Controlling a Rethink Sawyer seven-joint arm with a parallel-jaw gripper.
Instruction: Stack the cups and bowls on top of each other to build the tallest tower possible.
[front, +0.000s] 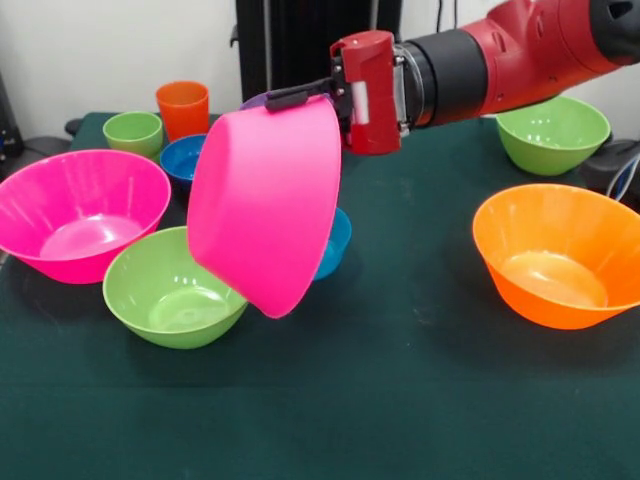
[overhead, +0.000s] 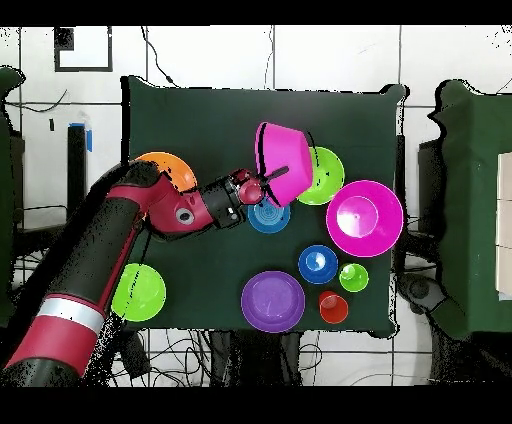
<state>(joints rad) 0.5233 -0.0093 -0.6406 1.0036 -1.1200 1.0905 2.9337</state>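
Front view: lifted pink bowl hanging tipped on its side above the dark green counter, rim pinched in the claw of the red arm reaching in from the upper right, black fingers clamped over the rim's top edge, base turned to the left. Just behind that lifted bowl, a small blue bowl resting on the counter, mostly hidden. Below and left of the lifted bowl, a green bowl upright, its rim touching or nearly touching a second big pink bowl farther left. Behind the lifted bowl on the left, another small blue bowl, a light-green cup and an orange tumbler grouped near the counter's far edge. A sliver of purple bowl peeking over the lifted bowl's top. Well to the right of the lifted bowl, a big orange bowl standing alone; beyond it, a second green bowl at the far right corner.

Overhead view: lifted pink bowl seen tilted, partly overlapping the green bowl, the claw at its rim and the blue bowl just beneath the claw. Purple bowl lying near the counter's robot-side edge, well apart from the lifted bowl. No stack formed; every other bowl and cup sitting singly.
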